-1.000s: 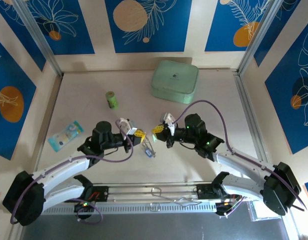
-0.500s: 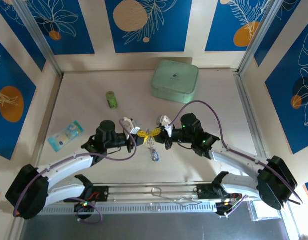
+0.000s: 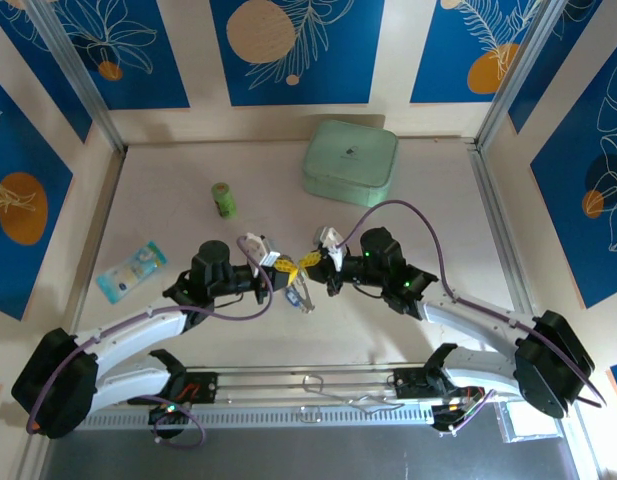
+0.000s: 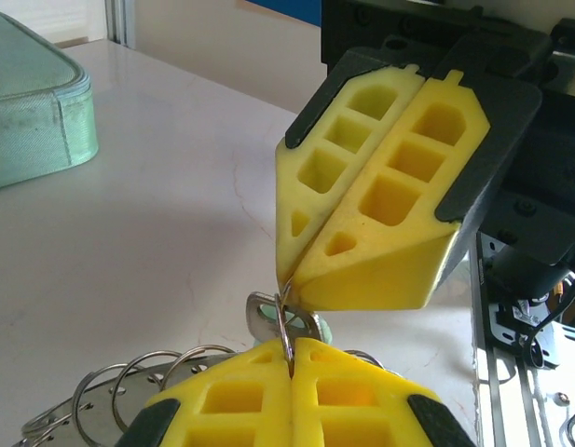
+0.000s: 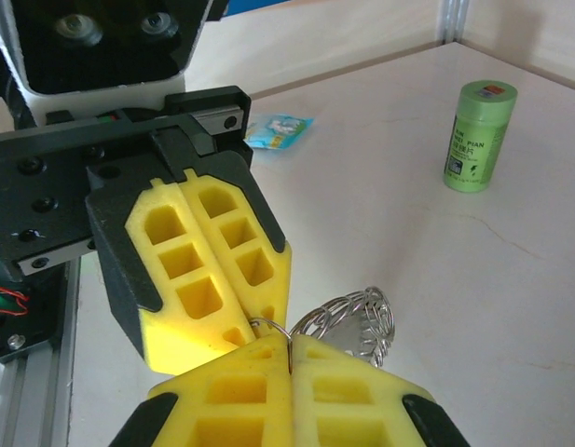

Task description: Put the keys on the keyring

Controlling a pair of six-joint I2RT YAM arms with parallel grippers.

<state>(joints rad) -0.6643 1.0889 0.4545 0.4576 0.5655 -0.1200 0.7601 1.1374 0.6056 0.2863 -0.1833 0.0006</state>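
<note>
Your left hand and your right hand meet tip to tip, both clenched on the thin wire of the silvery metal keyring. A small silvery key is just behind the fingertips.

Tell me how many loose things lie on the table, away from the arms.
3: a mint-green case at the back, a green cylinder left of it, a blue packet near the left wall. Others may be hidden.

Lab cell, patterned wall panels
</note>
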